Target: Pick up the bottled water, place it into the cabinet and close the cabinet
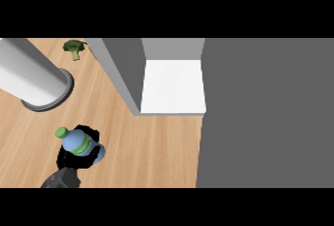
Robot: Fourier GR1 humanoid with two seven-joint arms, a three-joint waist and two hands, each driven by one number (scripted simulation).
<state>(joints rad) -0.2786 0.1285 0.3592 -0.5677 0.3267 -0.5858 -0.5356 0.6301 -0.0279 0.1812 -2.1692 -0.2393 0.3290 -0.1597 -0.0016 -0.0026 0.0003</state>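
— Our left hand (72, 162) is curled round the bottled water (78, 142), at the near left of the worktop (157, 150).
— So we hold it steady, swing right, clear the cabinet (121, 70) wall, and aim for the white shelf (173, 86).

The bottled water (77, 143) is front-left of the cabinet (173, 84).

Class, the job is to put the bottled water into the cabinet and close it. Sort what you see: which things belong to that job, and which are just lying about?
Belong to the job:
- bottled water, held in the left hand
- cabinet, its white inside showing

Just lying about:
- broccoli
- large grey cylinder on the counter
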